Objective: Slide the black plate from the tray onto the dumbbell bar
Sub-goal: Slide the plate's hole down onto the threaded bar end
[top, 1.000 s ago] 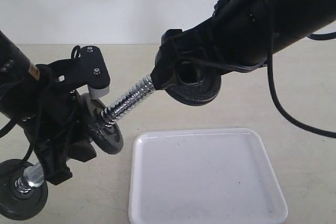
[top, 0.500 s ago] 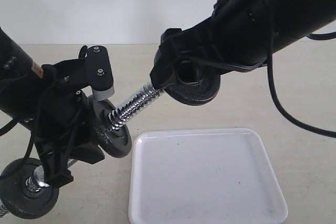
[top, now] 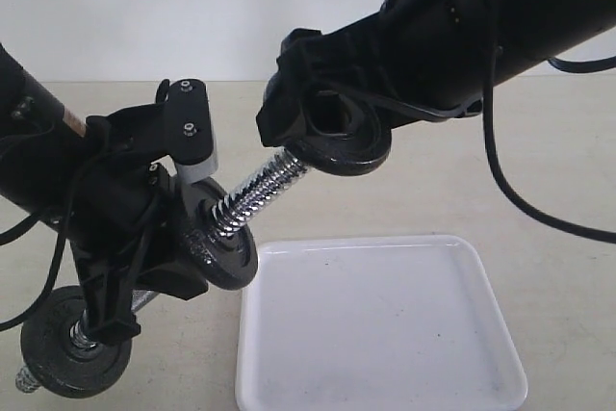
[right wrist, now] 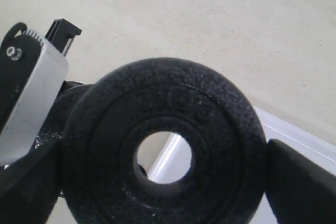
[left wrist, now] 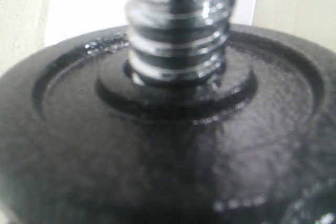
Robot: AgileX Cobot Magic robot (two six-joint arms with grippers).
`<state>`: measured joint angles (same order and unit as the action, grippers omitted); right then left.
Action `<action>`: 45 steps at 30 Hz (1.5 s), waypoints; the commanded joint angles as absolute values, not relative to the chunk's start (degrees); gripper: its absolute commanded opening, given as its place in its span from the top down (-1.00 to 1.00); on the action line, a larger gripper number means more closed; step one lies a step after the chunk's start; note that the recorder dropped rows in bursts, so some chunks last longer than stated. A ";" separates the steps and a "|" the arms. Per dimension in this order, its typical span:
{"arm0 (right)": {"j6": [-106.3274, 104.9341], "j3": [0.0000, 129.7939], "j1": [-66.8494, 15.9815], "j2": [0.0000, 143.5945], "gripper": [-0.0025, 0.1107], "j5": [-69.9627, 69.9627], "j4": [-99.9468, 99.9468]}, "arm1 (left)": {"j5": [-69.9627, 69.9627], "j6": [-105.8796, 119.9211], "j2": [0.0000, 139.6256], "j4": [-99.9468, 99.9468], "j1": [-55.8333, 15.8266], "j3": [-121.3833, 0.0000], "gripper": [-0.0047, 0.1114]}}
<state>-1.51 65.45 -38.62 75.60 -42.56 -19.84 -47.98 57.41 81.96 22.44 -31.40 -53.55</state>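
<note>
My right gripper (top: 322, 132) is shut on the black plate (top: 348, 153) and holds it in the air above the tray's far left corner. In the right wrist view the black plate (right wrist: 210, 124) fills the frame between the two fingers (right wrist: 307, 182). Only table and tray rim show through its centre hole. My left gripper (top: 120, 257) is clamped on the middle of the dumbbell bar (top: 258, 188). The bar tilts up to the right. Its threaded tip touches the plate's lower left edge. The left wrist view shows the bar's thread (left wrist: 178, 30) rising from a mounted disc (left wrist: 173, 145). The white tray (top: 385, 334) holds nothing.
A second disc (top: 75, 353) sits on the bar's low end near the table's front left. The left gripper's grey housing (right wrist: 31, 93) shows beside the plate in the right wrist view. Cables (top: 500, 170) hang from the right arm.
The left arm has carried the bar right and upward, so its mounted disc now overlaps the tray's left rim. The right gripper has shifted the plate slightly left, over the threaded tip.
</note>
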 commanded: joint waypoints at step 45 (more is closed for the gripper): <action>-10.58 66.37 -38.35 74.50 0.96 -45.82 -33.29 | -30.06 60.51 77.95 35.15 -31.65 -55.54 0.84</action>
